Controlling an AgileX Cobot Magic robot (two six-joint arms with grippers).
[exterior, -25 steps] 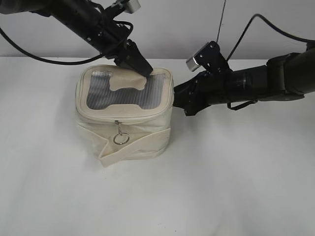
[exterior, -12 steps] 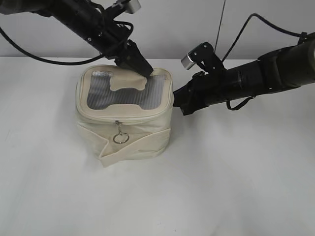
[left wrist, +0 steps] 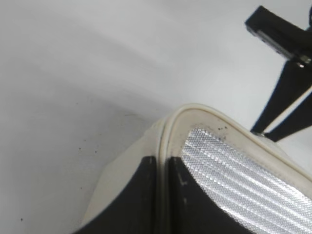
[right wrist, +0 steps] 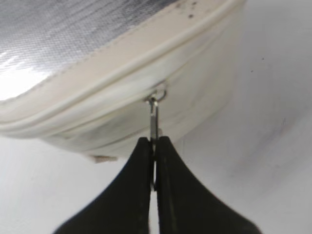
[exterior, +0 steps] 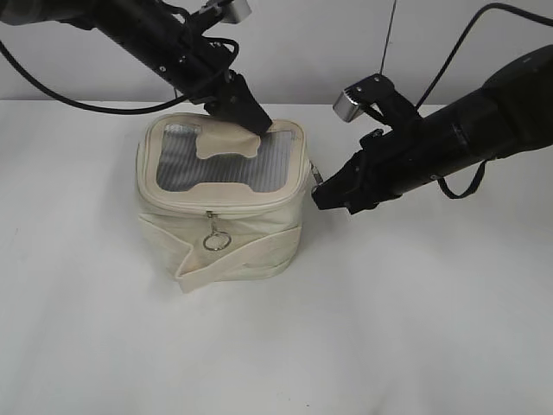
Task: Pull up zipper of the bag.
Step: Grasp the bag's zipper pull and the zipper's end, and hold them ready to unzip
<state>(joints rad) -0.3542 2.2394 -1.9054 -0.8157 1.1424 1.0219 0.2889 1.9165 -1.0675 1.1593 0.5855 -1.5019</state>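
Note:
The cream bag (exterior: pixel 229 226) stands on the white table, its grey mesh lid window (exterior: pixel 251 164) facing up. The cream zipper (exterior: pixel 259 202) runs round the lid rim. One silver ring pull (exterior: pixel 215 242) hangs on the front face. My left gripper (exterior: pixel 257 123) is shut on the lid's back rim (left wrist: pixel 163 146). My right gripper (exterior: pixel 320 194) is at the bag's right side, shut on the second silver pull (right wrist: pixel 154 117), which stretches from the zipper slider to the jaws (right wrist: pixel 154 142).
The white table (exterior: pixel 415 311) spreads around the bag. A white wall stands behind. Black cables hang from both arms. The right arm shows in the left wrist view (left wrist: pixel 285 78) beyond the bag.
My right arm has moved to the pull on the bag's right side and shut its jaws on it. The left gripper stays on the back rim.

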